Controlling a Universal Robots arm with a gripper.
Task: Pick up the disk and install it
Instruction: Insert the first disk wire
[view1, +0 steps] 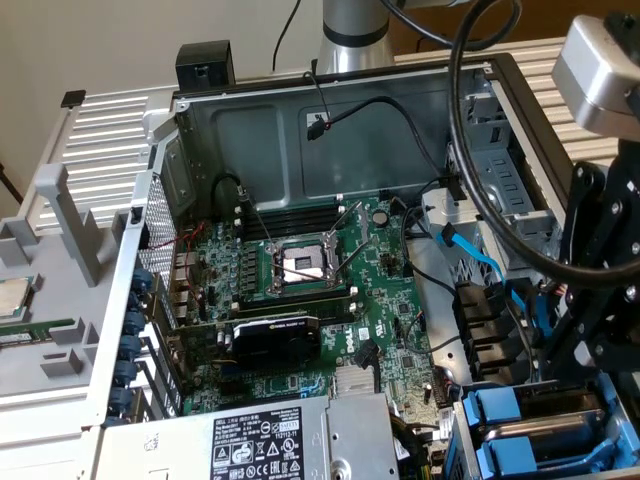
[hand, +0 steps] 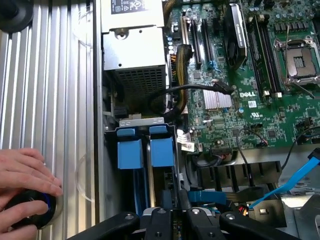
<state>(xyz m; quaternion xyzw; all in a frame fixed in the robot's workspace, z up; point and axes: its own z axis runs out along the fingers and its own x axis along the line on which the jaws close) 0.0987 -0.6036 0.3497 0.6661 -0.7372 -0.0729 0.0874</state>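
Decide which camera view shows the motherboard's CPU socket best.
The exterior view: the CPU socket sits mid-frame and whole. The wrist view catches the CPU socket cropped at the frame's edge.

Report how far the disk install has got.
Done: two blue drive carriers stand in the bay beside the power supply; no label shows, so which is the disk is unclear. In hand: the gripper is down over that bay. Left: nothing confirms the disk is seated.

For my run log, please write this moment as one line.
gripper: at drive cage, near two blue drive trays | person's hand: on black knob, outside case
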